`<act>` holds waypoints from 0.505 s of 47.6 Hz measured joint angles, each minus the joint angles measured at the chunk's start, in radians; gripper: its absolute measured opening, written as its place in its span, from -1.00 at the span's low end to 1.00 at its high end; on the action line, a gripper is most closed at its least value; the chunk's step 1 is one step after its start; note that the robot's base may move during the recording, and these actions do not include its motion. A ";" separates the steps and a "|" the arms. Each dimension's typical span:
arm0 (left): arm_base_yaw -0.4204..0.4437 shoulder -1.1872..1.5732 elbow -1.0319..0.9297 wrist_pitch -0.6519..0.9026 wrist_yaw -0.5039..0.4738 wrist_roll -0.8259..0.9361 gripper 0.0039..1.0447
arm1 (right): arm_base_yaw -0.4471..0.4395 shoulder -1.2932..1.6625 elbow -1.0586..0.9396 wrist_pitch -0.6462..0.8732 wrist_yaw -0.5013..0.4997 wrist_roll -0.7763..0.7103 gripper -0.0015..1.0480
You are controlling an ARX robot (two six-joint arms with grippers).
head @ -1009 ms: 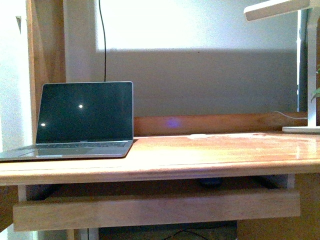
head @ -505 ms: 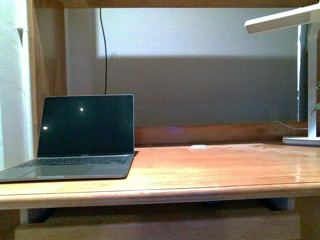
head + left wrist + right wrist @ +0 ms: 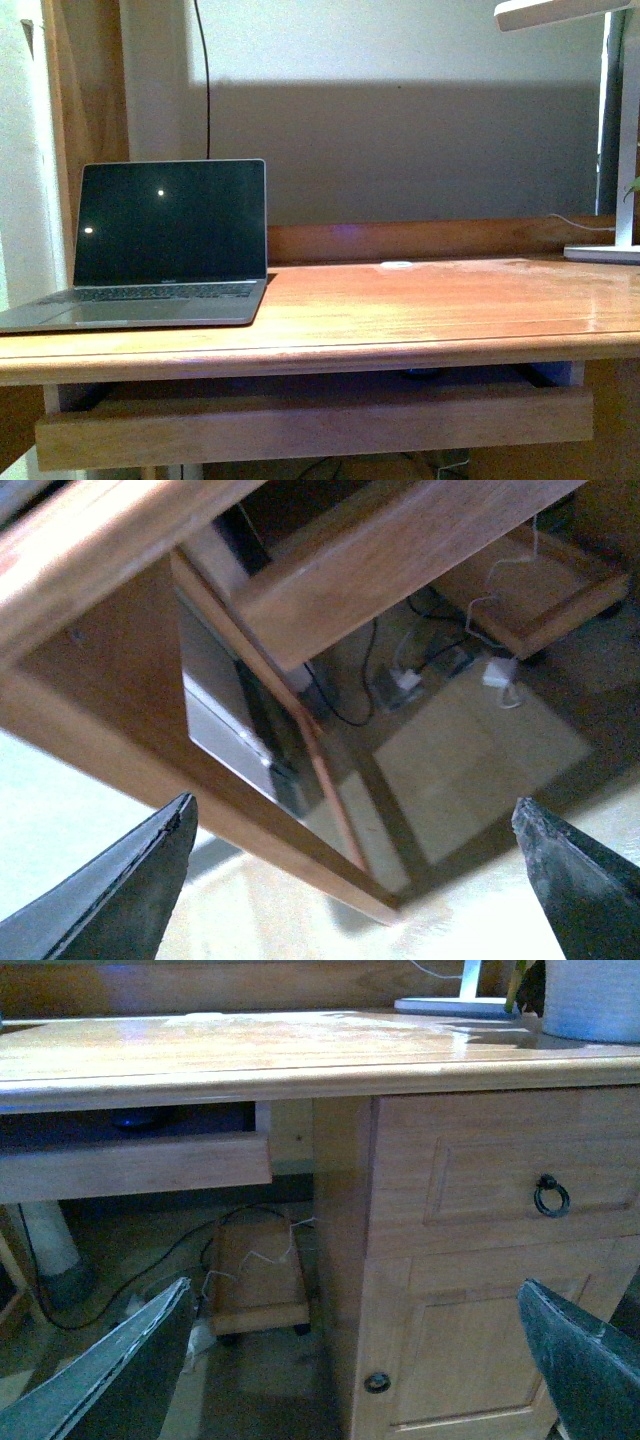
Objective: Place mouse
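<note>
**Mouse sits in the under-bench tray; both arms empty and low**

You have nothing in hand yet. The left arm's dark fingers [image 3: 130,890] are spread wide with only floor and the underside of the wood between them. The right arm's dark fingers [image 3: 105,1385] are spread just as wide and frame the bench front. Neither arm shows in the front view, so both hang below the top.

The small dark grey oval mouse [image 3: 135,1118] appears to be the low rounded shape lying in the pull-out wooden tray [image 3: 310,425] beneath the warm-brown wooden bench [image 3: 420,310]. From the front only a dark sliver of it [image 3: 424,372] shows in the gap, right of centre. It is too shadowed to make out wheel or logo.

On the bench, the open silver-grey laptop with its black screen [image 3: 170,240] takes the left end, and the white desk lamp [image 3: 625,150] stands at the far right. That leaves a broad bare stretch between them, and this is likely where the mouse belongs, to the right of the laptop.

The right arm looks the better choice, since the tray opening is just beside it. Mind the shallow gap under the bench edge when you reach in.
</note>
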 joint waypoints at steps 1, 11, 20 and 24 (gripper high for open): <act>-0.003 0.023 0.011 0.023 0.000 0.043 0.86 | 0.000 0.000 0.000 0.000 0.000 0.000 0.86; -0.016 0.259 0.127 0.216 0.031 0.504 0.86 | 0.000 0.000 0.000 0.000 0.000 0.000 0.86; -0.011 0.402 0.200 0.283 0.066 0.689 0.86 | 0.000 0.000 0.000 0.000 0.000 0.000 0.86; -0.011 0.451 0.243 0.311 0.074 0.735 0.86 | 0.000 0.000 0.000 0.000 0.000 0.000 0.86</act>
